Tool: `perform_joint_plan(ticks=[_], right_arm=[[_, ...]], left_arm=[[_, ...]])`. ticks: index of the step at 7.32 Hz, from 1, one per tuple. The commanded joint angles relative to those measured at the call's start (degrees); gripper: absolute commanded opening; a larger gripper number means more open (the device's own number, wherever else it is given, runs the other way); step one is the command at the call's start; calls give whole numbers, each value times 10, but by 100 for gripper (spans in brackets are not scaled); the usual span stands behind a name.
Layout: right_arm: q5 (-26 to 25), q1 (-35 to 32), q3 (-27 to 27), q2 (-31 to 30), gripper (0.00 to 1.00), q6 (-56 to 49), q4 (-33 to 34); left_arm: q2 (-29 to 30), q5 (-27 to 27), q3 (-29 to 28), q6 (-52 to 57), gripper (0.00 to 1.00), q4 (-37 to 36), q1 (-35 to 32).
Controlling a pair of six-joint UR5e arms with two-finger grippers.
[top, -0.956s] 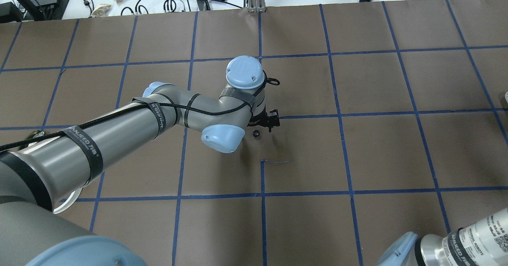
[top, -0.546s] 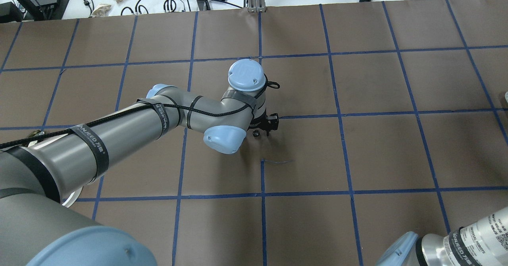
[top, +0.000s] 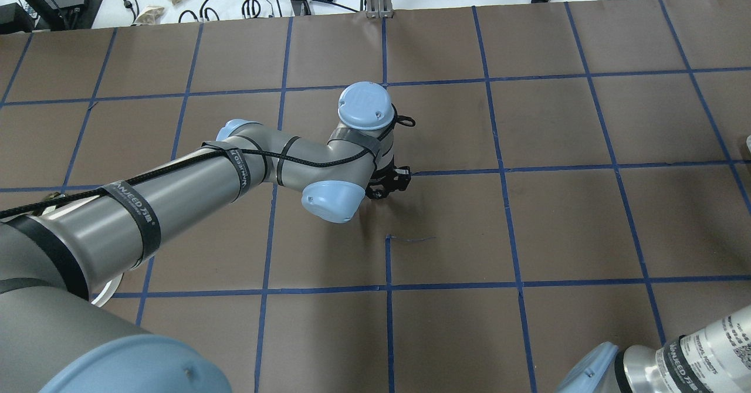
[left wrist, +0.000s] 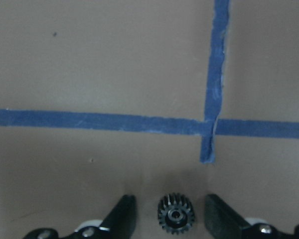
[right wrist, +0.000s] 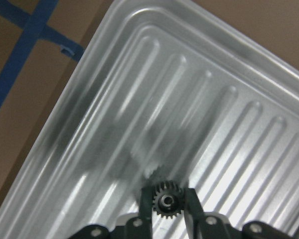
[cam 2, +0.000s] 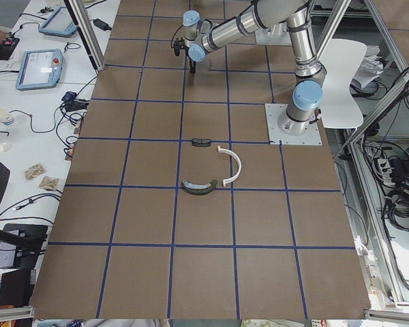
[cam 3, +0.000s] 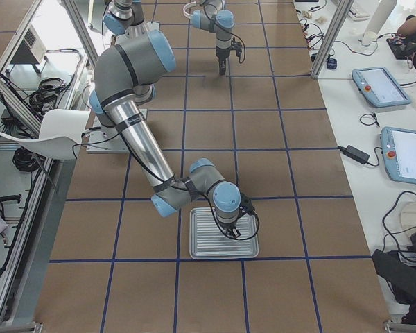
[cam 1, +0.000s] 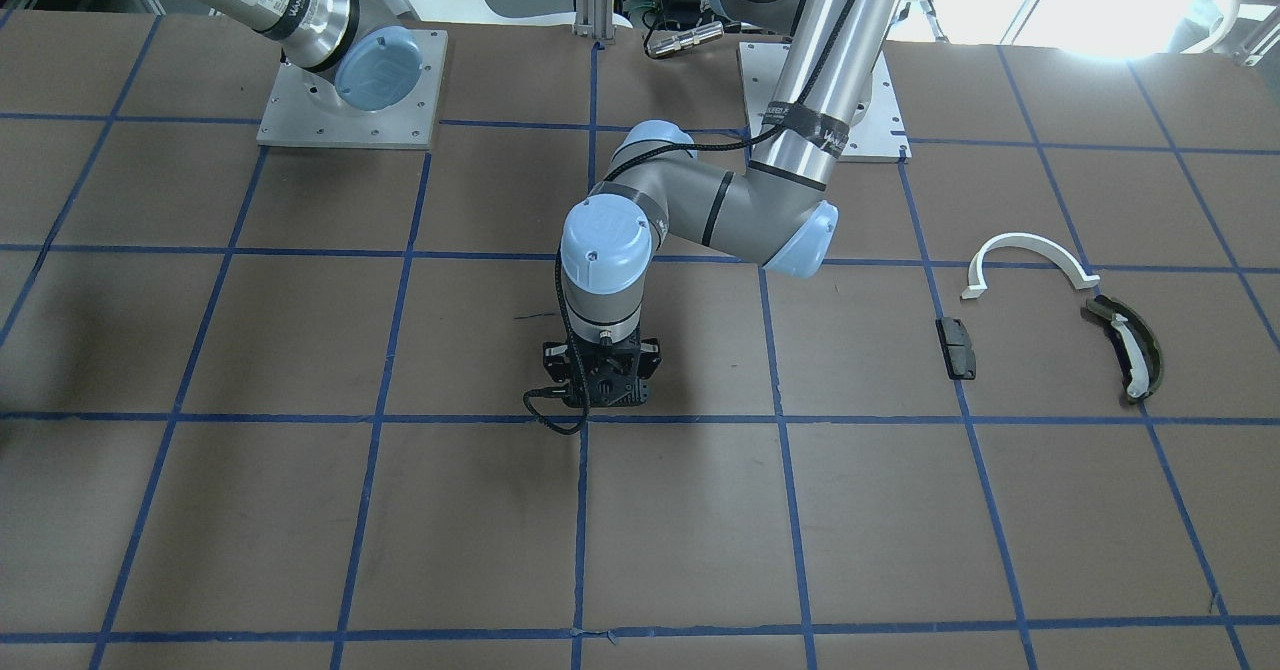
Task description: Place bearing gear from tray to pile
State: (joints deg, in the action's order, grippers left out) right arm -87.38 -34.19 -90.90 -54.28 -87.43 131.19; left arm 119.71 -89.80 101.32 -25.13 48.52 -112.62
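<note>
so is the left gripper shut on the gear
Yes, the left gripper is shut on the gear.

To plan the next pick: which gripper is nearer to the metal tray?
Right. The right gripper hangs over the metal tray, shut on a bearing gear; the left gripper is far off along the table.

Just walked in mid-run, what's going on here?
The left gripper is low at mid-table, shut on a gear. The right gripper is shut on a second gear over the tray. Neither gear is at the pile yet.
</note>
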Motion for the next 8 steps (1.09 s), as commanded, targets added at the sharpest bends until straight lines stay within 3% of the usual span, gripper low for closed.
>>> perform_joint_plan(ticks=[1, 2, 4, 5, 6, 8], right_arm=[[-6, -6, 5, -30, 2, 8, -14], [-3, -14, 5, -78, 3, 24, -88], [-8, -94, 1, -181, 3, 125, -189], [-23, -149, 4, -210, 3, 179, -194], [-29, -214, -2, -228, 3, 251, -204], [-21, -358, -9, -224, 3, 478, -235]], left_arm=[[-25, 0, -10, 28, 0, 26, 16], [-45, 0, -27, 56, 0, 78, 47], [-92, -5, -42, 172, 0, 172, 128], [-114, -13, -32, 230, 0, 197, 183], [-135, -85, -28, 300, 0, 206, 231], [-149, -90, -10, 439, 0, 220, 350]])
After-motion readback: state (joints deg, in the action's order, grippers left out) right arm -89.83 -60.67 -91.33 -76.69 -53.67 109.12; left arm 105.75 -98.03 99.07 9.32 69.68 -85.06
